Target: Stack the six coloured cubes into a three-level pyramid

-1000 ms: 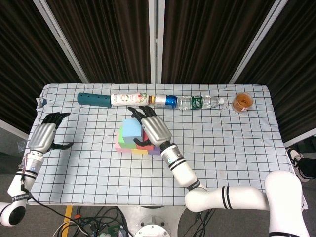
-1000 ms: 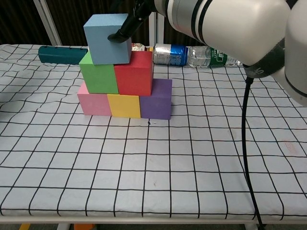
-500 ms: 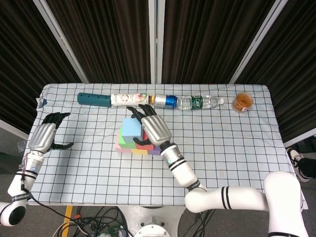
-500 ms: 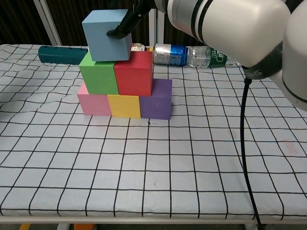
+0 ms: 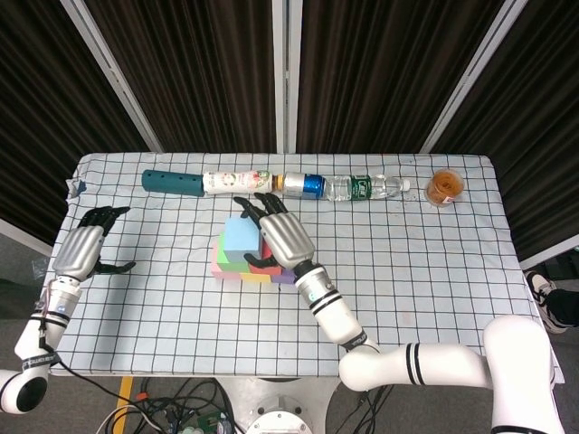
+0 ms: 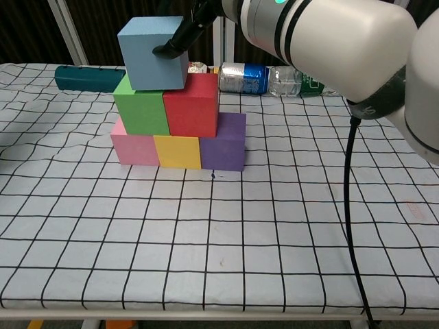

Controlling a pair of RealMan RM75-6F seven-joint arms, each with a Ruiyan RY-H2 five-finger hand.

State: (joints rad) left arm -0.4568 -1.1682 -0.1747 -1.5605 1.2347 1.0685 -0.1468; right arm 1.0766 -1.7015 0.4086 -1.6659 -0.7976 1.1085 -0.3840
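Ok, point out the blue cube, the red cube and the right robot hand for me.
blue cube (image 6: 152,55), chest view, on its front face.
red cube (image 6: 193,106), chest view, on its front face.
right robot hand (image 5: 277,231), head view, on the silver back of the hand, above the stack.

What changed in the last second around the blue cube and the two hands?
The blue cube, touched on its near face by a right hand fingertip, shifted slightly left and up on the green cube and red cube, mostly early in that second. The lower cubes and the left hand stayed put.
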